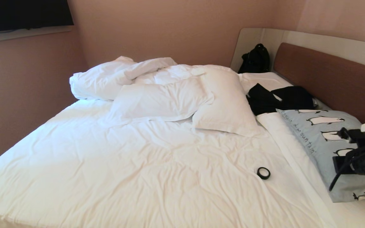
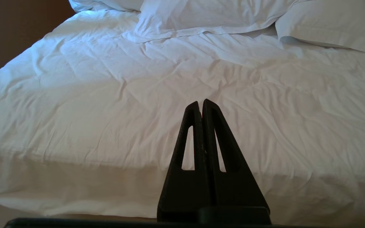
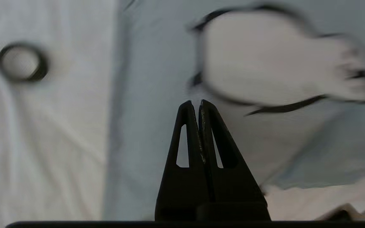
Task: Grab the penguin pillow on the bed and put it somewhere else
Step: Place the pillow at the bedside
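The right gripper (image 3: 194, 102), jaws closed on nothing, hovers over the rectangular light-blue penguin pillow (image 1: 325, 139), likely lining up a grasp. The left gripper (image 2: 200, 102) is parked closed over the white-sheeted bed (image 1: 122, 164).

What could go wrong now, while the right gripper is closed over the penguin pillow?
1. The right gripper is shut above the penguin pillow, and no fabric shows between its fingers; it may lift nothing.
2. The black ring lies on the bed beside the pillow; dragging the pillow could knock it.
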`<state>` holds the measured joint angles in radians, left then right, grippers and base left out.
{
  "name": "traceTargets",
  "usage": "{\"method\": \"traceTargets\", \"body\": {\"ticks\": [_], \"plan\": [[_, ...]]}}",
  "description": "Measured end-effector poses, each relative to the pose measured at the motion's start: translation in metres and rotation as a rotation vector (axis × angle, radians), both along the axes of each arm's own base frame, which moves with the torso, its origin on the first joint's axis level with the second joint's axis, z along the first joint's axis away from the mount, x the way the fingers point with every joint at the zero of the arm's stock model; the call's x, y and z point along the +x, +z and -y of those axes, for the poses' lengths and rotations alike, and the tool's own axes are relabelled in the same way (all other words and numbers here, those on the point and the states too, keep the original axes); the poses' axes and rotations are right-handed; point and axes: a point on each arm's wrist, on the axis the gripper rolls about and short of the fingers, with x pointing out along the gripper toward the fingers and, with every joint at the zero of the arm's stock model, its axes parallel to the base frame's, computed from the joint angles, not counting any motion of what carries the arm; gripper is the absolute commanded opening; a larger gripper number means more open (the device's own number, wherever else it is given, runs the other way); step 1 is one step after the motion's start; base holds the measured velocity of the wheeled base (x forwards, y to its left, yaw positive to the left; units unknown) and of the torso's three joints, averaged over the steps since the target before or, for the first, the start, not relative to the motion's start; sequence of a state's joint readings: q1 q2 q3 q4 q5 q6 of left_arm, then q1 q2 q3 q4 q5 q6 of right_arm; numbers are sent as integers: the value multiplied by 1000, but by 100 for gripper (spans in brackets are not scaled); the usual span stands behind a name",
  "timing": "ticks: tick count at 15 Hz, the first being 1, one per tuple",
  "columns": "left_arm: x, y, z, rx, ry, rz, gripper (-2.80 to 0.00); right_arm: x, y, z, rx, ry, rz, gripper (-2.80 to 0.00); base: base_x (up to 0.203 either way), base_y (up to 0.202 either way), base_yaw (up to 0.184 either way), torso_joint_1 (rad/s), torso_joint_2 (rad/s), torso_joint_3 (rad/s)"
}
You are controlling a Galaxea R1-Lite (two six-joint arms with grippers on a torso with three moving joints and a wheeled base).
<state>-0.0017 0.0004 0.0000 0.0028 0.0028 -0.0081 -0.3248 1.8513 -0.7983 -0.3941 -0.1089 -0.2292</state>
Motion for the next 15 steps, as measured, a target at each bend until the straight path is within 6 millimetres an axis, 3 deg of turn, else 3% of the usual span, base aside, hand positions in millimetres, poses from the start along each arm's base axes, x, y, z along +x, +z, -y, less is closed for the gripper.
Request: {"method": "traceTargets", "body": {"ticks": [5, 10, 11, 12, 15], "plan": [[0, 0, 0, 0, 0, 0, -280, -8, 35, 61, -65, -178, 203, -280, 0, 0, 0, 0, 0, 0], [0, 0, 0, 0, 0, 0, -280, -19, 76, 145, -40, -318, 408, -280, 0, 0, 0, 0, 0, 0], [0, 0, 0, 1, 0, 0, -280, -20, 77, 161, -16, -327, 424, -46, 0, 0, 0, 0, 0, 0], [0, 0, 0, 0, 0, 0, -280, -20, 73, 174, 18, -327, 424, 0, 0, 0, 0, 0, 0, 0], [0, 0, 0, 0, 0, 0, -280, -17, 47, 191, 170, -248, 358, 0, 0, 0, 0, 0, 0, 0]]}}
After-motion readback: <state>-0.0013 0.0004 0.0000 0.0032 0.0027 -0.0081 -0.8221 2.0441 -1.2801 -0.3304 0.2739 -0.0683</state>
